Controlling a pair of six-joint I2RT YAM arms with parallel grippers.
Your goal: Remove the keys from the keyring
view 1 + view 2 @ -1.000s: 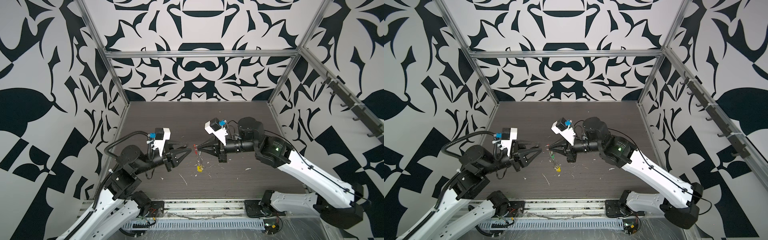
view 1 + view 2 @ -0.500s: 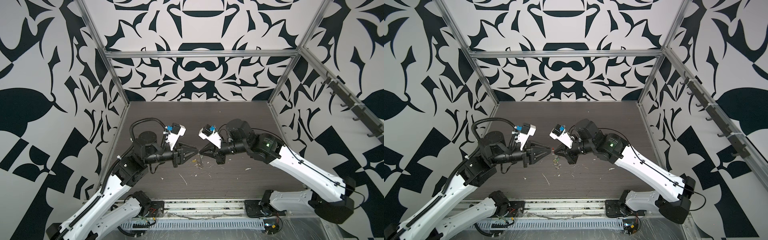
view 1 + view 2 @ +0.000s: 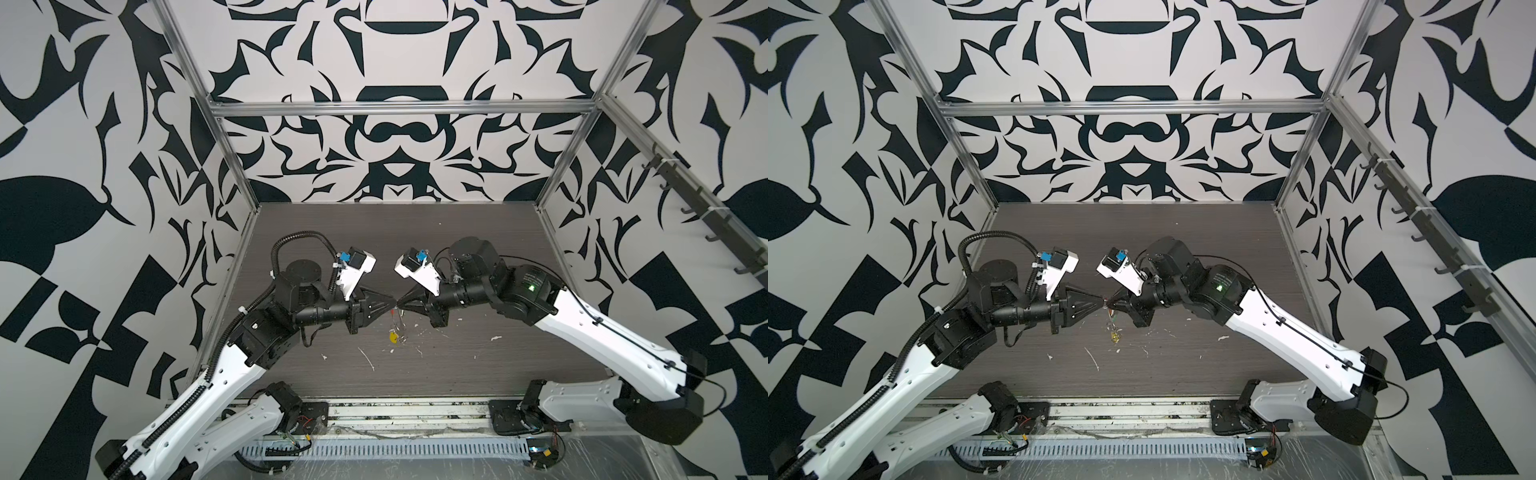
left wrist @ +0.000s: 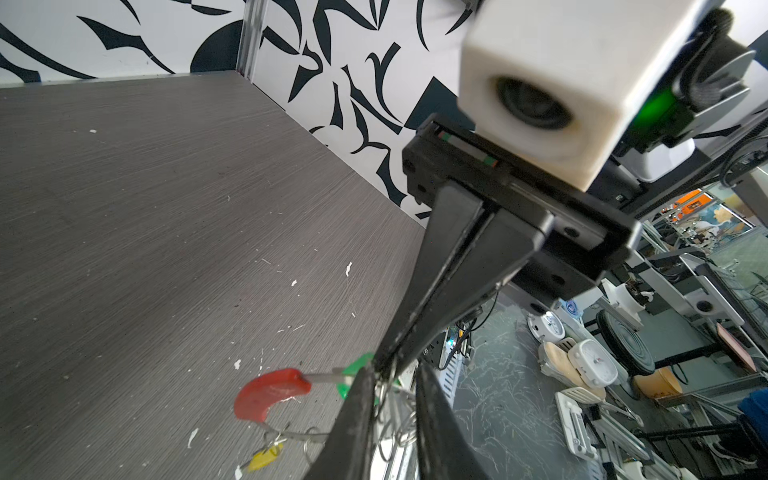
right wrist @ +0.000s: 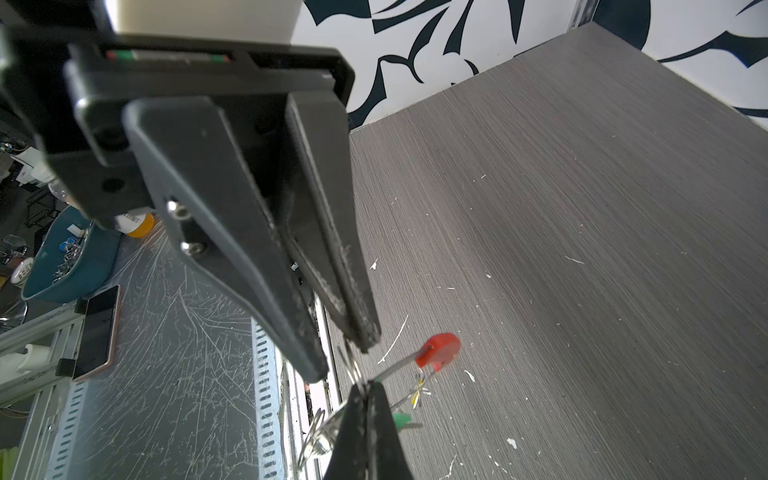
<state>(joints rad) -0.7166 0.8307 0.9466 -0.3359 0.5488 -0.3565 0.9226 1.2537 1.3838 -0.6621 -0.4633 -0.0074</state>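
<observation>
- At centre frame in both top views, the left gripper (image 3: 392, 306) and right gripper (image 3: 400, 306) are met tip to tip above the table (image 3: 457, 249).
- Right fingers are pressed together, pinching the keyring (image 5: 316, 428) wire.
- Left fingers are seen slightly parted with wire loops between them; a clamp cannot be told.
- Red key (image 4: 270, 392), green key (image 4: 355, 368) and yellow key (image 4: 266, 451) are hung on the keyring, just under the tips.
</observation>
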